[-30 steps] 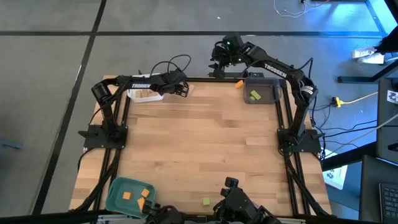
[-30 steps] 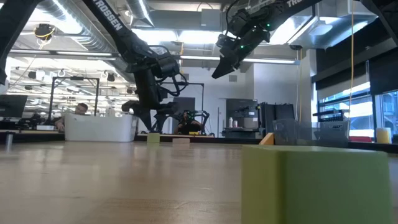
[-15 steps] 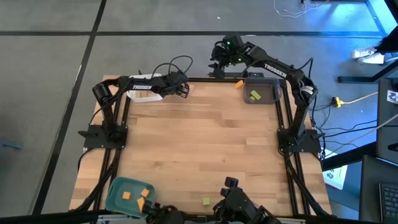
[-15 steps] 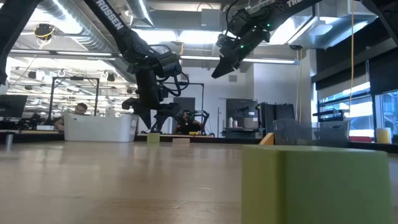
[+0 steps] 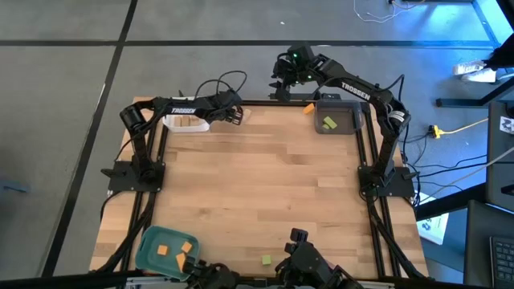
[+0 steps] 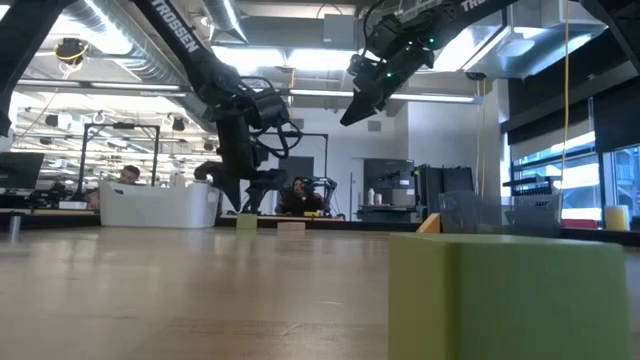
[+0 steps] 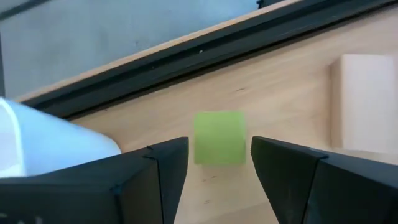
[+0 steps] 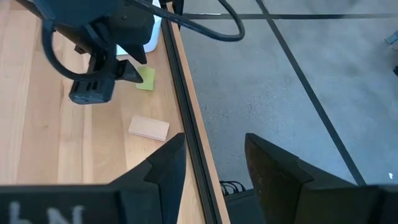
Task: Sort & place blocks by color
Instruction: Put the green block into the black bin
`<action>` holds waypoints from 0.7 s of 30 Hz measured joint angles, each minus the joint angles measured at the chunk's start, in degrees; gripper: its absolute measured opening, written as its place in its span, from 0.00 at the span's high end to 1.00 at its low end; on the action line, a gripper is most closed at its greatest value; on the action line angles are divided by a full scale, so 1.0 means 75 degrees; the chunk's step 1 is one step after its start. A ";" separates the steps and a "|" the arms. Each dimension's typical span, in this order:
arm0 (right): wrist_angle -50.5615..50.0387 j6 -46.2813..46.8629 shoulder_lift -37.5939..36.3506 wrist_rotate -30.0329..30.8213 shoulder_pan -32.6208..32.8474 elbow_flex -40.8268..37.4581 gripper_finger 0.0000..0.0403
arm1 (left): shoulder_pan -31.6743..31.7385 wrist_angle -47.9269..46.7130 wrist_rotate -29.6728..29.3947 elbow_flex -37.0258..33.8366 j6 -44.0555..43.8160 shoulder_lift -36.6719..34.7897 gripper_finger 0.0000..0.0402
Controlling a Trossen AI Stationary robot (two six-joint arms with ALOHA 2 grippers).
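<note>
**Sorting partly done, green block lined up at the far edge**

Blocks are seen partly sorted across the worktop (image 5: pixel 265 185). At the near left, a teal tray (image 5: pixel 149 249) holds three orange blocks (image 5: pixel 165 251). At the far left, a white tray (image 5: pixel 178 123) holds tan pieces, though their number cannot be told. Just to its right, the left gripper (image 7: pixel 217 155) is held low over the far edge, its fingers spread, with a light green block (image 7: pixel 219 137) lying on the wood in line with the gap and not yet pinched. A tan block (image 8: pixel 149 128) lies flat just beside it, also loose.

Further right, an orange block (image 5: pixel 308 107) is left on the worktop at the far edge, close beside the grey tray (image 5: pixel 355 117), in which two green blocks (image 5: pixel 328 123) already rest. The right gripper (image 8: pixel 214 165) is raised above the far edge beyond the worktop, empty, its fingers apart. At the near edge, another green block (image 5: pixel 266 259) remains unsorted.

By this count, the task is judged to be past its middle: four loose blocks are still to be placed, and the step in hand is taken to be the pick of the green block at the far left.
</note>
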 joint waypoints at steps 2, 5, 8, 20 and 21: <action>0.0000 0.0000 0.0000 0.0002 0.0000 0.0000 0.59 | -0.0053 0.0065 -0.0033 0.0000 0.0425 -0.0108 0.58; 0.0003 0.0000 0.0000 0.0002 0.0000 0.0000 0.59 | -0.0139 0.0305 -0.0097 0.0006 0.1293 -0.0155 0.58; 0.0004 -0.0001 0.0000 0.0002 0.0000 0.0000 0.59 | -0.0173 0.0403 0.0442 0.0053 0.2221 -0.0162 0.58; 0.0003 -0.0003 0.0000 0.0002 0.0000 0.0000 0.59 | 0.0760 -0.1429 0.2176 0.1283 0.2938 -0.0128 0.58; 0.0003 -0.0003 0.0000 0.0002 0.0000 0.0000 0.59 | 0.0859 -0.1590 0.2259 0.1327 0.2674 -0.0119 0.58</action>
